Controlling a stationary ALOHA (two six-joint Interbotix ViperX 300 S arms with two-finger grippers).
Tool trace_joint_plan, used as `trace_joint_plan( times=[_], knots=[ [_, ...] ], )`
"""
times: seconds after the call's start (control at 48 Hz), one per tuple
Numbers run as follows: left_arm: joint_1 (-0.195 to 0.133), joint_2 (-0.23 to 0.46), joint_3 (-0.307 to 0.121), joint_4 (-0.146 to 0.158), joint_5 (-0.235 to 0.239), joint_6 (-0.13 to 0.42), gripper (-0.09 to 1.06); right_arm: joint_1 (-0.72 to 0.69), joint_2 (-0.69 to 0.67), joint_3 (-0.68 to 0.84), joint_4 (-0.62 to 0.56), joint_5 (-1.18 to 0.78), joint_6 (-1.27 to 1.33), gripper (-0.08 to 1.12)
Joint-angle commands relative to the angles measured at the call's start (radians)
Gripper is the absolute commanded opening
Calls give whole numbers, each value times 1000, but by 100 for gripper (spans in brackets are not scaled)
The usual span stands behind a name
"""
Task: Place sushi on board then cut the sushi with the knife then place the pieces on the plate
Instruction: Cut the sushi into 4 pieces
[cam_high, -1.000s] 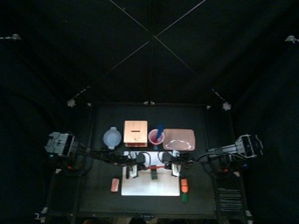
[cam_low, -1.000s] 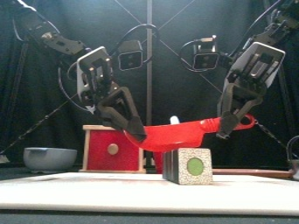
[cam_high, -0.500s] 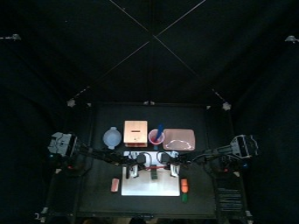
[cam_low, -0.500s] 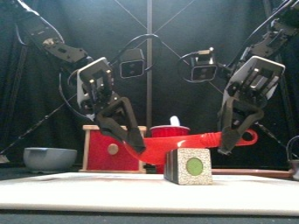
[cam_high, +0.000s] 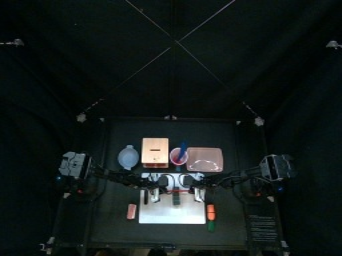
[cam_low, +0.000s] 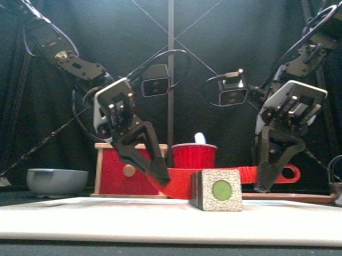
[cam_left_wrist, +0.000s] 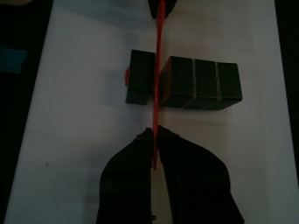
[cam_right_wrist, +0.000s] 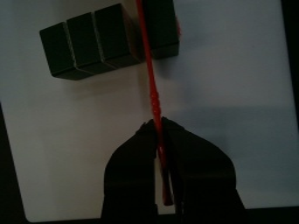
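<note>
The dark green sushi roll (cam_low: 219, 189) lies on the white cutting board (cam_low: 147, 220). A red toy knife (cam_low: 254, 177) spans it, held at both ends. My left gripper (cam_low: 160, 181) is shut on one end, my right gripper (cam_low: 274, 180) on the other. In the left wrist view the thin red blade (cam_left_wrist: 158, 74) sits in the seam between one end block (cam_left_wrist: 140, 76) and the three joined blocks (cam_left_wrist: 201, 81). The right wrist view shows the same blade (cam_right_wrist: 149, 79) between the single block (cam_right_wrist: 163, 31) and the others (cam_right_wrist: 87, 44).
Behind the board stand the wooden box with a red drawer front (cam_low: 127, 168), the red cup (cam_low: 195, 155), the blue-grey bowl (cam_low: 56, 180) at the left and the pink tray (cam_high: 205, 158) at the back right. Small toys (cam_high: 132, 210) (cam_high: 211, 214) flank the board.
Both grippers have come down together, bringing the red knife from above the roll to the height of its blocks.
</note>
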Motion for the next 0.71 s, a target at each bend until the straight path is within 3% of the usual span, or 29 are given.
trace_joint_plan(
  times=[0.021, 0.292, 0.542, 0.708],
  knots=[
    [25, -12, -18, 20, 0, 2, 44, -35, -15, -5, -14, 8, 3, 34],
    [63, -15, -26, 83, 0, 0, 44, -84, -23, -14, -55, 20, 5, 34],
    [64, -37, -29, 86, 5, -2, 44, -83, -48, -35, -54, 61, 5, 34],
    [58, -86, -34, 86, 12, -2, 44, -60, -100, -74, -48, 140, 6, 34]
  ],
)
